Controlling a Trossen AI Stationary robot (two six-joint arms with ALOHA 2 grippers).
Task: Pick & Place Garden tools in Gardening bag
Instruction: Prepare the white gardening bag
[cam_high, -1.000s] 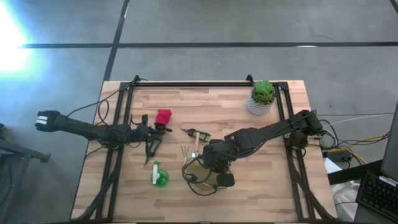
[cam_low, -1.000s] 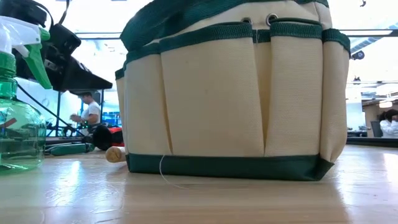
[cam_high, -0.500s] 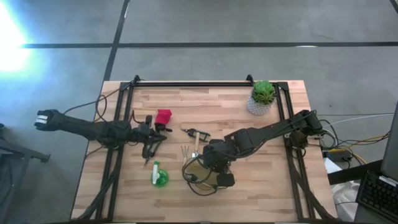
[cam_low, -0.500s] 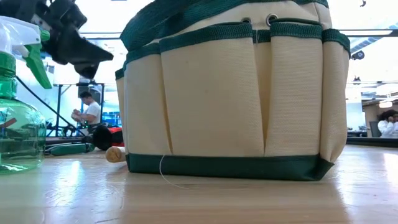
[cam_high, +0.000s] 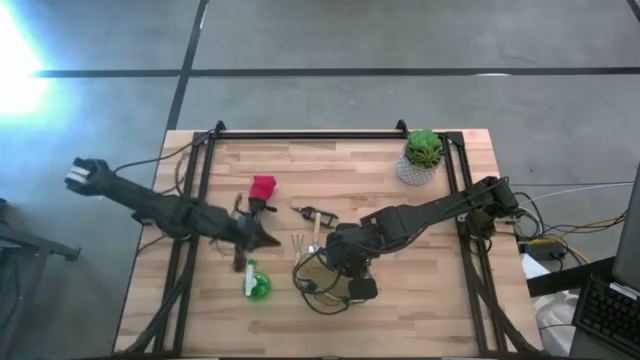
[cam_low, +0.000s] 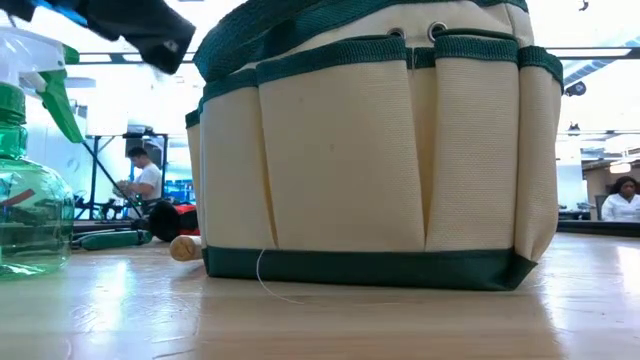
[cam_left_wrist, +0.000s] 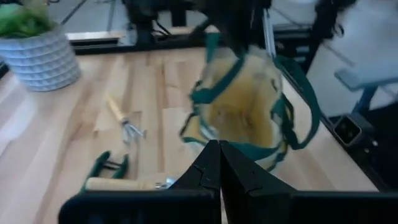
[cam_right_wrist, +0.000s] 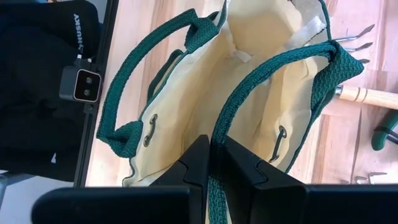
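Seen from above, the left gripper (cam_high: 262, 238) hangs over the middle of the wooden table (cam_high: 440, 300), fingers pressed together, holding nothing. Just beside it, toward the front edge, lies the green spray bottle (cam_high: 256, 284). Further right, the cream gardening bag (cam_high: 330, 280) with green trim sits near the front edge; the right gripper (cam_right_wrist: 211, 158) pinches its green strap handle (cam_right_wrist: 273, 81).
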